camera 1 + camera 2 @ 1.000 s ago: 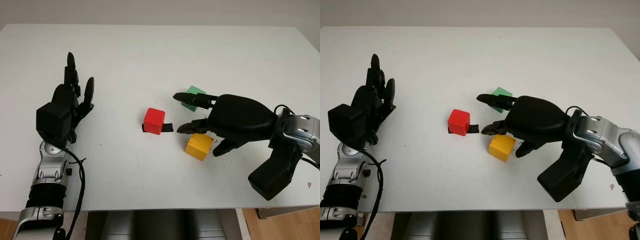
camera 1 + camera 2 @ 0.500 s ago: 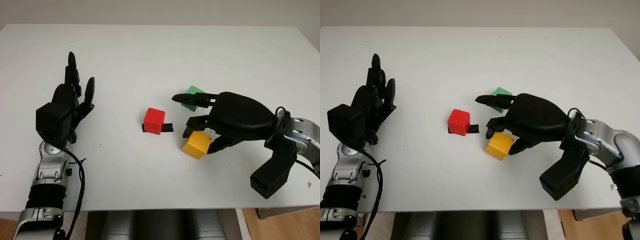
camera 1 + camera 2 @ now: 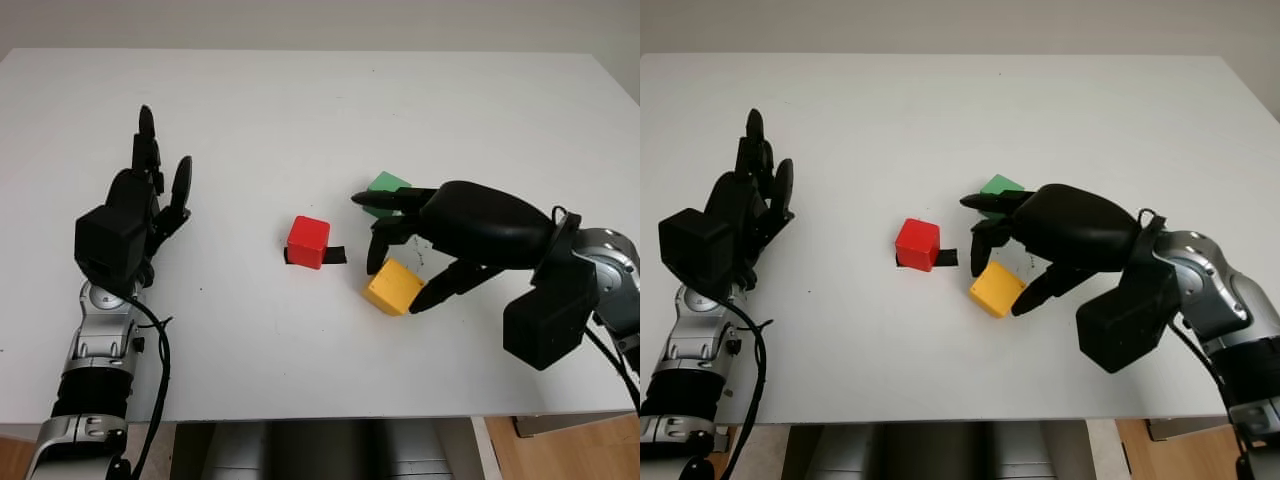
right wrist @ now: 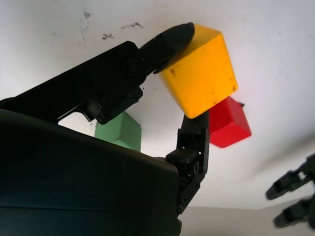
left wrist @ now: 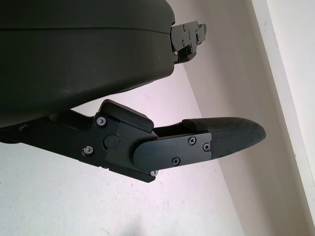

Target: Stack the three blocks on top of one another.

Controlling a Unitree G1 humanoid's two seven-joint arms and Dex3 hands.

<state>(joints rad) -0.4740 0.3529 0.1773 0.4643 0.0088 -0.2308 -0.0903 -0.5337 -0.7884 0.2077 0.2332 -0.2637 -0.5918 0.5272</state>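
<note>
My right hand [image 3: 397, 285] is shut on the yellow block [image 3: 393, 287], pinching it between a finger and the thumb just right of the table's middle. The block is tilted in the grasp, as the right wrist view of the yellow block [image 4: 199, 78] confirms. I cannot tell whether a corner touches the table. The red block [image 3: 309, 242] sits on the table a short way to its left, apart from it. The green block [image 3: 386, 186] lies just behind my right hand's fingers, partly hidden by them. My left hand [image 3: 140, 210] is open, parked at the left side of the table.
A small black mark [image 3: 338, 255] lies on the white table [image 3: 300, 120] against the red block's right side. The table's right edge [image 3: 625, 95] is near my right forearm.
The right hand's fingers have closed around the yellow block, which has tipped and shifted slightly. The right wrist has turned. The left hand has stayed put.
</note>
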